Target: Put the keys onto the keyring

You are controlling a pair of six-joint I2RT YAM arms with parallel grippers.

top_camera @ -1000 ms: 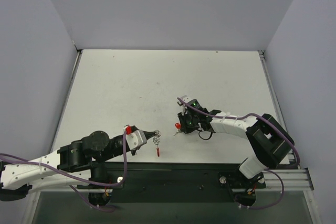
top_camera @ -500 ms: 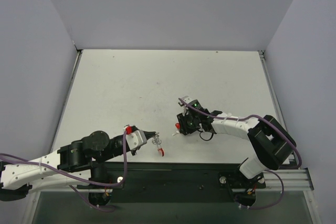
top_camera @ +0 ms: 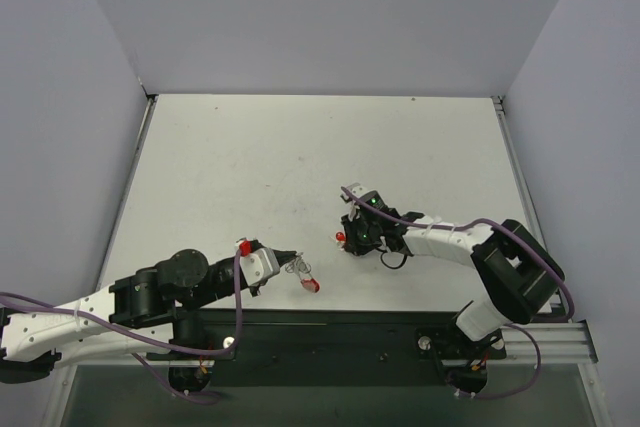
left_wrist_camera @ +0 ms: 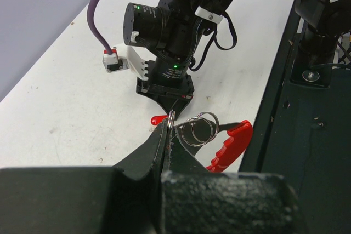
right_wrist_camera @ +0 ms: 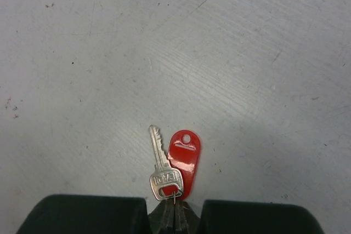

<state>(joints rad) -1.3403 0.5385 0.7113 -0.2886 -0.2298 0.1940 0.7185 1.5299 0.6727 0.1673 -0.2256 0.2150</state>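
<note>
**Both pincers clamped shut, keys and keyring apart**

The right pincer (right_wrist_camera: 175, 215) is standing fully closed, and its tips are nipping the little wire loop of the keys (right_wrist_camera: 166, 179). The bunch is lying flat on the table (top_camera: 250, 167) at 9 o'clock from those tips.

The left pincer (left_wrist_camera: 168, 129) is also clamped shut, gripping the silver wire rings (left_wrist_camera: 192, 130) of the keyring (left_wrist_camera: 230, 145). The red clip is hanging at 4 o'clock from its tips, seen from above. The keys are sitting near, at 2 o'clock from the keyring, with bare table showing between them.

The table's near edge and the black rail (top_camera: 330, 332) are running just beside the keyring at 6 o'clock. Wide open tabletop is stretching away toward 12 o'clock.

The keys are showing as one silver key beside an oval red tag (right_wrist_camera: 185, 160) with a small hole at its far end.
</note>
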